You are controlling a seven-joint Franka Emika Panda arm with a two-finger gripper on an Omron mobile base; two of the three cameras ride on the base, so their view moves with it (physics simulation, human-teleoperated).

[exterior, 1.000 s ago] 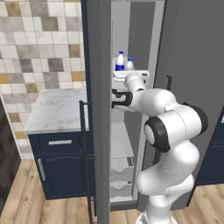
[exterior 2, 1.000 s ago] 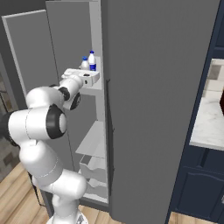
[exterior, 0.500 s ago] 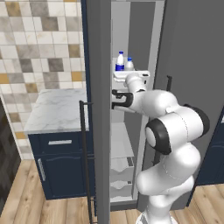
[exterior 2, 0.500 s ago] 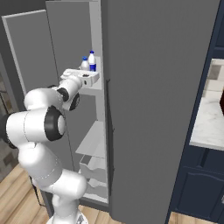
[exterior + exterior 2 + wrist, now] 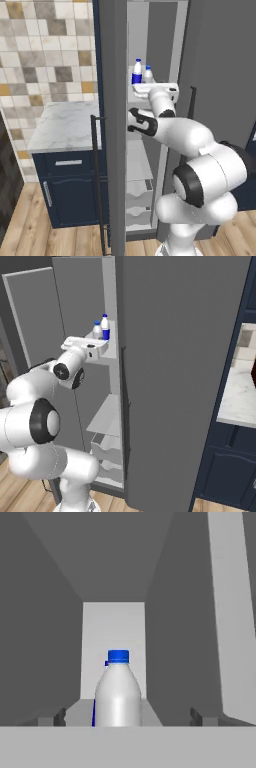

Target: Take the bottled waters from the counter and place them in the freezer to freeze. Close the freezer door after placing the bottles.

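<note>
Left base view: both bottled waters (image 5: 141, 73) are standing upright on an upper shelf inside the freezer (image 5: 150, 45), gripper (image 5: 156, 90) sitting just in front. Right base view: freezer door (image 5: 35, 321) is hanging wide open. Hand view: plain bottle (image 5: 118, 692) is centred between spread, empty fingertips (image 5: 61, 716). Next, I'd judge: retreating straight back avoids clipping bottles before closing the door.

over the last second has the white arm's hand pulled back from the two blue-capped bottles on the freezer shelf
Yes, slightly. In the left base view the hand has drawn back from the light grey shelf and the bottles, toward the base.
</note>
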